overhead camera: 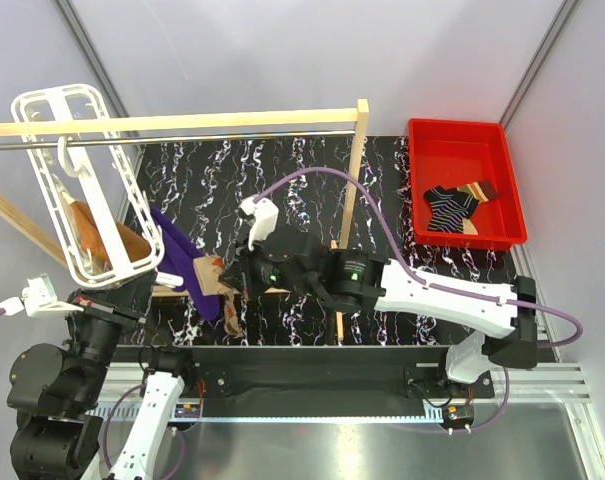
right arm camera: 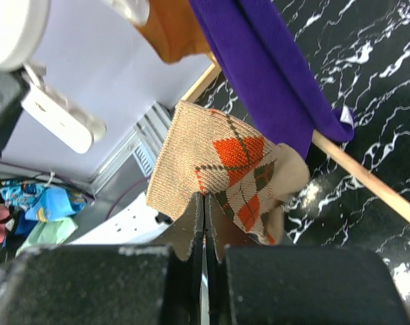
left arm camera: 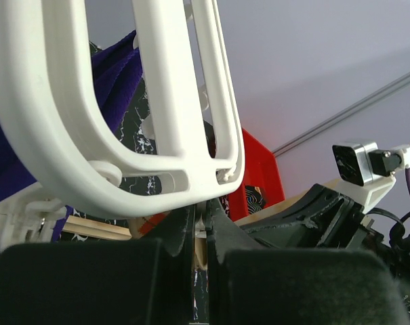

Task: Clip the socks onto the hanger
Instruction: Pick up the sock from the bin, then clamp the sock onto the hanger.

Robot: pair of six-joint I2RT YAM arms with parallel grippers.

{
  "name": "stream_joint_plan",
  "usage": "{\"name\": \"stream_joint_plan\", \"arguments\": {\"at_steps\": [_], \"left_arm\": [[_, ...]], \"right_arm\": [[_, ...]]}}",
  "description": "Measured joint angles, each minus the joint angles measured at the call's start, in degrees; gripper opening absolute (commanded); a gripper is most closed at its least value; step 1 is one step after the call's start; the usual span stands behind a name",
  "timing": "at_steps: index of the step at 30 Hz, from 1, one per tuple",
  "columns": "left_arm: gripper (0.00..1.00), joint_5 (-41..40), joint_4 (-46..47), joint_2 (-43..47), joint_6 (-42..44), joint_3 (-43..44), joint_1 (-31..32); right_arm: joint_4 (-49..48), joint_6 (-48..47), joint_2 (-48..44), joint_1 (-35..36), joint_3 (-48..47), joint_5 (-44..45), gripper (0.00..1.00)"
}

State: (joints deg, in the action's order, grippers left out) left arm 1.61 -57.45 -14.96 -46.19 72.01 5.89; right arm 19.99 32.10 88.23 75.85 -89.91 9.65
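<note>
From above, my right gripper (overhead camera: 232,288) pinches an argyle sock (overhead camera: 227,318) beside the purple sock (overhead camera: 179,252) dangling from the hanger (overhead camera: 112,268); in the left wrist view, my left gripper (left arm camera: 202,227) sits nearly closed under its rim, and I cannot tell if it grips; in the right wrist view, the purple sock and a wooden bar (right arm camera: 367,179) crowd my clamped sock.

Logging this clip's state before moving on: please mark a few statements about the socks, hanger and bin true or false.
1. The right end effector is shut on an argyle sock. True.
2. The red bin is empty. False: it holds a striped sock and other pieces.
3. A purple sock hangs beside the white hanger. True.
4. The hanger lies flat. False: it hangs from the metal rod.
</note>
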Motion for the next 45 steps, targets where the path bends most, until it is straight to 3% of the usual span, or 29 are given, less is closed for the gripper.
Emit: {"name": "stream_joint_plan", "arguments": {"at_steps": [21, 45], "left_arm": [[0.00, 0.20, -0.02, 0.00, 0.00, 0.04, 0.00], [0.00, 0.42, 0.09, 0.00, 0.00, -0.07, 0.00]], "right_arm": [[-0.42, -0.66, 5.18, 0.02, -7.85, -1.20, 0.00], [-1.77, 1.42, 6.69, 0.07, -8.20, -7.82, 0.00]]}}
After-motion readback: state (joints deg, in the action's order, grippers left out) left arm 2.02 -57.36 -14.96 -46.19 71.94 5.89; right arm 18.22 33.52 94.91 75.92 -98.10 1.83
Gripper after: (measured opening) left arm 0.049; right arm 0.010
